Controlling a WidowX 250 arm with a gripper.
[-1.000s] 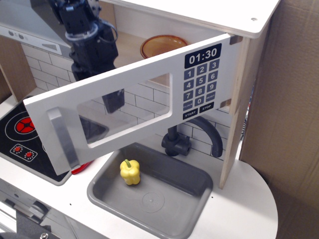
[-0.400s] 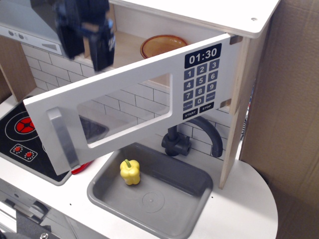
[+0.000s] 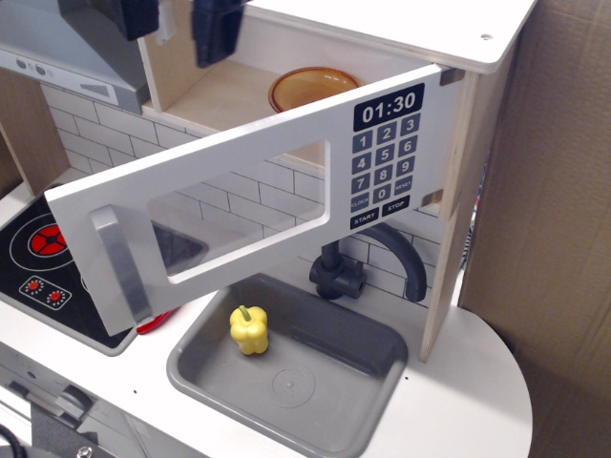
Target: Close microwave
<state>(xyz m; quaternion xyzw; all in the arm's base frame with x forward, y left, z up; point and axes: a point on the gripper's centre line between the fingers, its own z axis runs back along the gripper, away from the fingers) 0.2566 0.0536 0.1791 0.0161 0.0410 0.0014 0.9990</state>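
Note:
The microwave [image 3: 382, 38] is a wooden box at the top with an orange plate [image 3: 313, 88] inside. Its white door [image 3: 239, 205] stands swung open toward the front left, with a clear window, a grey bar handle [image 3: 119, 265] at the free end and a black keypad [image 3: 387, 157] reading 01:30 near the hinge. My gripper [image 3: 177, 21] is at the top edge of the view, above and behind the door's free end. Only its two dark fingertips [image 3: 218, 29] show, spread apart and holding nothing. It touches neither door nor handle.
A grey sink [image 3: 286, 367] holds a yellow pepper [image 3: 249, 329], with a black faucet [image 3: 382, 258] behind it. A black stove top [image 3: 43, 267] lies at the left under a grey range hood [image 3: 57, 48]. A cardboard wall [image 3: 554, 191] stands at the right.
My gripper has risen from behind the door's window to the top edge of the view, mostly leaving the frame. The door has not moved.

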